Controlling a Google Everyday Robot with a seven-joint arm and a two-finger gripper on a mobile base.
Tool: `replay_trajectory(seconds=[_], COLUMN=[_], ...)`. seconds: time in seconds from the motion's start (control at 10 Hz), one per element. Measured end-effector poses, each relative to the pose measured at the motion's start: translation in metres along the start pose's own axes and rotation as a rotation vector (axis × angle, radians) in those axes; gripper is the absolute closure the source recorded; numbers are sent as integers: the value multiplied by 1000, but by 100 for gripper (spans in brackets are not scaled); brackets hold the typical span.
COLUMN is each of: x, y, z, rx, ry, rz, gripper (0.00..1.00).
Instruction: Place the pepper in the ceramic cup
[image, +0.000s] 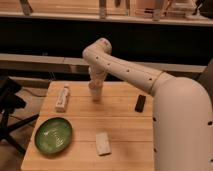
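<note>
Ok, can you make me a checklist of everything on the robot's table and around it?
Surface: wooden table, light brown.
Job's things: ceramic cup at the back middle, right under the tool; pepper cannot be made out.
Clutter: white bottle lying back left; green bowl front left; pale block front middle; small dark object at right.
Grippers: tool pointing down just above the cup.
Cables: nothing seen.
Surroundings: dark chair left of the table; long ledge behind.
</note>
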Motion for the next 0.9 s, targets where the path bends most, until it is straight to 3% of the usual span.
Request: replay_trajectory(seconds=[0.9], x=[2], y=[1], z=[2], rx=[6], ry=[0], rz=[-14], gripper=[99])
